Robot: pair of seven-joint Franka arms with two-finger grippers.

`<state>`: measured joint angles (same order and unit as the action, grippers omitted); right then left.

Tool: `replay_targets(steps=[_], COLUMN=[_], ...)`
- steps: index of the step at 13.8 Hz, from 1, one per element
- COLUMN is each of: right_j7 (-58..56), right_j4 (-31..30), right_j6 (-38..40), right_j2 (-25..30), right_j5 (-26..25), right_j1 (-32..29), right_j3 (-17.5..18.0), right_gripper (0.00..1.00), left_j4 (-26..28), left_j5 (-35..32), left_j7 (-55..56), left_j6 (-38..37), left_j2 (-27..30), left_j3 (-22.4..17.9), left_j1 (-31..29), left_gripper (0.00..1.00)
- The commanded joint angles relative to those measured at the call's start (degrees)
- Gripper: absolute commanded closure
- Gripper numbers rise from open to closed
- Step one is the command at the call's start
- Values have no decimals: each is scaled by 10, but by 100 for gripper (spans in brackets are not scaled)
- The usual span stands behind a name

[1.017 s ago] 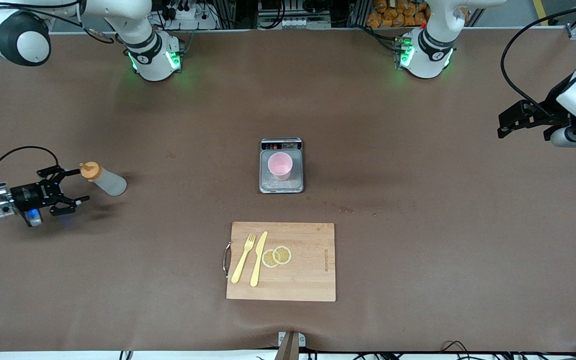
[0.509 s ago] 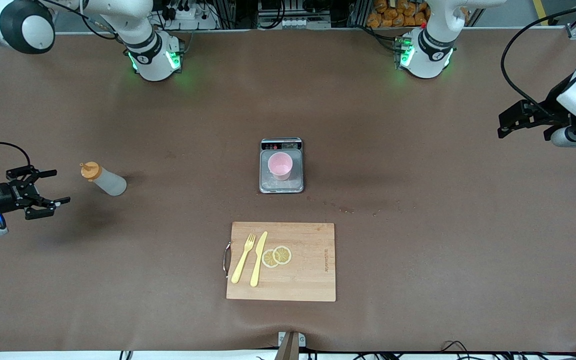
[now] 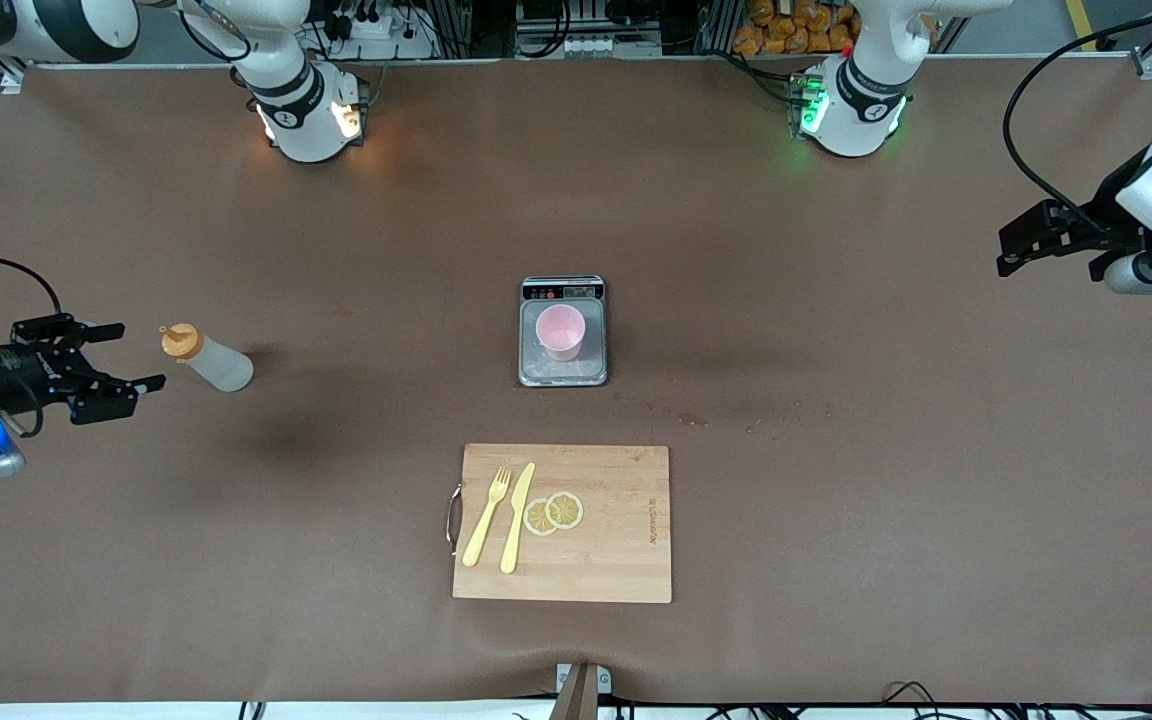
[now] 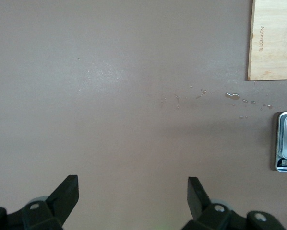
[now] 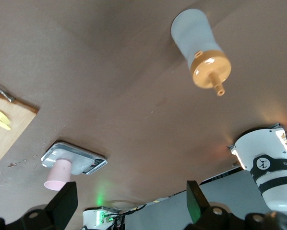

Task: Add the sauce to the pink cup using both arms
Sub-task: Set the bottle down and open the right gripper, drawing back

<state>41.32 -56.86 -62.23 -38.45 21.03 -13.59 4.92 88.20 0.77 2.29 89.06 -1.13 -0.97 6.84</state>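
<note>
Back from the sauce bottle (image 3: 206, 361) — right pincer (image 3: 126, 357) wide, empty.

Brown matte surface (image 3: 836, 480). Directly on it: squeeze bottle (image 3: 209, 358) with orange cap, standing toward right arm's end; scale (image 3: 563, 331) mid-surface; wooden cutting board (image 3: 596, 524) nearer the front camera than the scale; small droplets (image 3: 693, 420) between scale and board; both arm bases.
</note>
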Motion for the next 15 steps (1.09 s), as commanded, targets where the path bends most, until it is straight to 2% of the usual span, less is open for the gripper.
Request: replay_targets(steps=[1,8,11,13,15], right_j7=[3,2,-2,-98,-211], right_j4=[-9,-8,-8,-13,-33], right_j6=[-1,-7,-17,-23,-24], right_j2=[22,54,74,113,158], right_j5=[-17,-31,-132,-165,-160], right_j1=[25,84,140,150,134], right_j3=[-2,-11,-12,-16,-31], right_gripper=[0,0,0,0,0], left_j4=[-6,-6,-5,-5,-5], left_j5=[6,7,6,6,6], left_j7=[1,0,1,1,1], left_j6=[-5,-5,-5,-5,-5], left_j2=[2,2,2,2,2], left_j3=[1,0,0,0,0], left_j1=[-3,-3,-3,-3,-4], left_gripper=[0,0,0,0,0])
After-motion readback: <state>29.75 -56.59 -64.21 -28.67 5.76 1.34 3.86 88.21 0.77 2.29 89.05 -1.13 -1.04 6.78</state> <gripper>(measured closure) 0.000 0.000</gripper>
